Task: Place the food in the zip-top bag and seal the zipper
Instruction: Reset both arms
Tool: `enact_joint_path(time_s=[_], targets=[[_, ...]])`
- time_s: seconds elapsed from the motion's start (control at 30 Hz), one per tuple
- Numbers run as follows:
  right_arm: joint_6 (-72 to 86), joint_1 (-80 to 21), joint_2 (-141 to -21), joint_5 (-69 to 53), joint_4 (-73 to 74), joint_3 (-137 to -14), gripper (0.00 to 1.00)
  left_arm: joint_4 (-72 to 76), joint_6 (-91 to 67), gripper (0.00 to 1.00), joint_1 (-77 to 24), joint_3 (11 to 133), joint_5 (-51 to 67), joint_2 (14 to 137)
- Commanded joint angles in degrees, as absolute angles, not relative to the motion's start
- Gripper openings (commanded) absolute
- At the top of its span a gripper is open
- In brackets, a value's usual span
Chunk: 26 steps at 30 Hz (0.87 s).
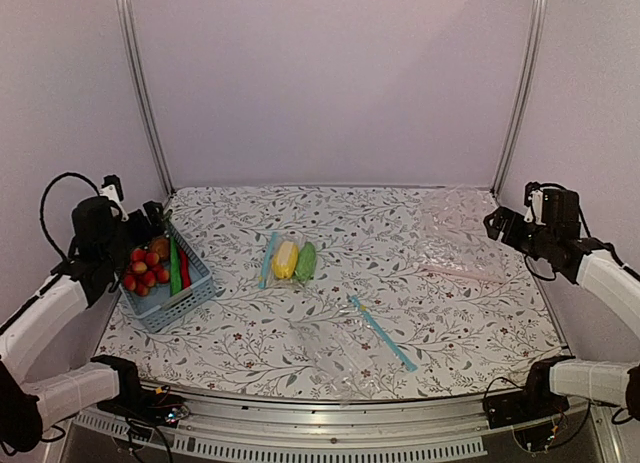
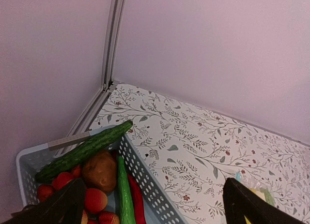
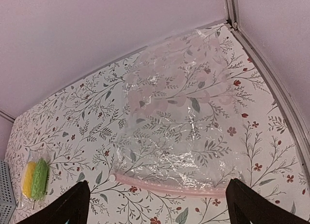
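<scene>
While both arms are held back at the table's [image 1: 450,323] sides, neither gripper is closed on anything. The left gripper [image 1: 152,217] is seen with its jaws spread wide; in its wrist view the two dark fingers [image 2: 53,209] stand at opposite lower corners, and nothing is held or touched between them. It is poised above the blue basket [image 1: 197,286], in which a long dark-green vegetable, a brown potato-like piece and red berries are lying. The right gripper [image 1: 497,223] is likewise fully parted and empty, and is raised over the clear bag with a pink strip [image 3: 174,132] at the far right of the table.

The food, a yellow piece [image 1: 285,259] and a green piece [image 1: 306,262], is found side by side near the table's middle, apparently enclosed by the small zip-top bag [image 1: 293,239]. Its light-blue zipper [image 1: 268,259] runs along the bag's left edge; whether it is pressed shut cannot be told. A larger clear bag [image 1: 335,358] with a longer blue strip is spread nearer the arms.
</scene>
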State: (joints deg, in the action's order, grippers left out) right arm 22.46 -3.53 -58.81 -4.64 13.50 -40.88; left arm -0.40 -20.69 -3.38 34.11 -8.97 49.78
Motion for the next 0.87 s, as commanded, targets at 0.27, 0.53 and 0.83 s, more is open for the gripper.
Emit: enact_joint_path(time_s=[0.27, 0.53, 0.83], targets=[[12.99, -1.33, -52.40, 6.94, -16.80, -21.81, 0.99, 29.54, -7.68, 1.00, -3.03, 18.77, -17.56, 50.43], [11.94, -1.32, -49.63, 8.56, -18.02, -19.02, 0.99, 37.44, -9.20, 1.00, -3.08, 13.81, -19.20, 53.67], [12.13, -1.40, -49.38, 8.31, -18.02, -18.81, 0.99, 38.89, -9.82, 0.99, -3.08, 13.56, -19.34, 56.33]])
